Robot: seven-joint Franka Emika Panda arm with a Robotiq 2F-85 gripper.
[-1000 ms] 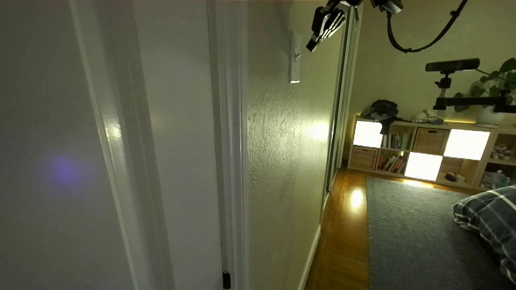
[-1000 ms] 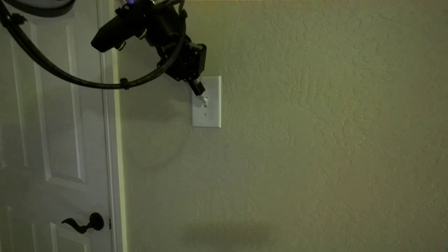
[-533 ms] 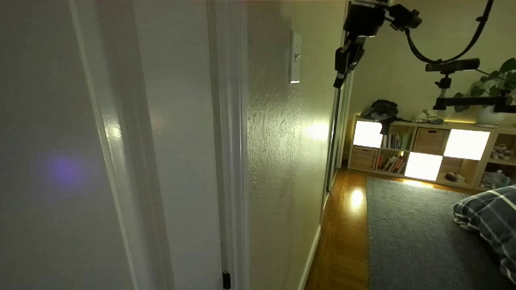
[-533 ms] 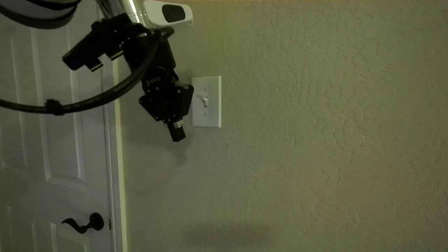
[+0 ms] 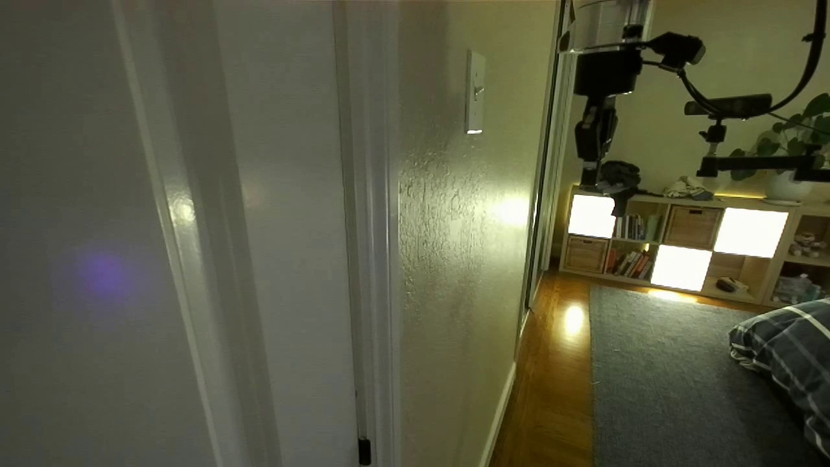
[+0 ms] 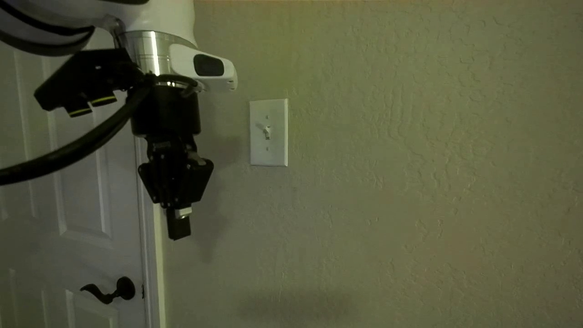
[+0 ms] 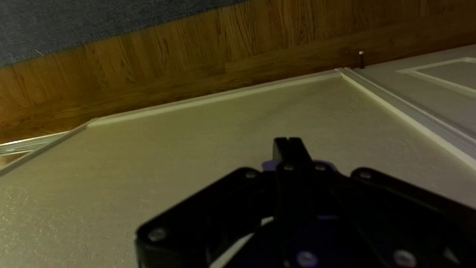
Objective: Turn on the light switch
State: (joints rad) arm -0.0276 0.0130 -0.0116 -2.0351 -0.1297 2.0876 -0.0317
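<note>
The light switch [image 6: 268,132] is a white upright plate on the wall with a small toggle jutting out. It also shows at a steep angle in an exterior view [image 5: 475,92]. The toggle appears angled upward, but it is small. My gripper [image 6: 179,228] points down, below and to the left of the plate, apart from it. In an exterior view the gripper [image 5: 590,175] hangs well out from the wall. In the wrist view the fingertips [image 7: 289,140] are together with nothing between them. The switch is out of the wrist view.
A white door [image 6: 36,182] with a dark handle [image 6: 114,290] stands left of the wall. A shelf [image 5: 681,201] with glowing cubbies, a camera on a stand [image 5: 727,106] and a bed [image 5: 788,350] are farther back. A grey rug [image 5: 661,376] covers wood floor.
My gripper has moved from close by the switch toggle down and away from the wall. It has turned from a slant to pointing nearly straight down. The toggle looks the same.
</note>
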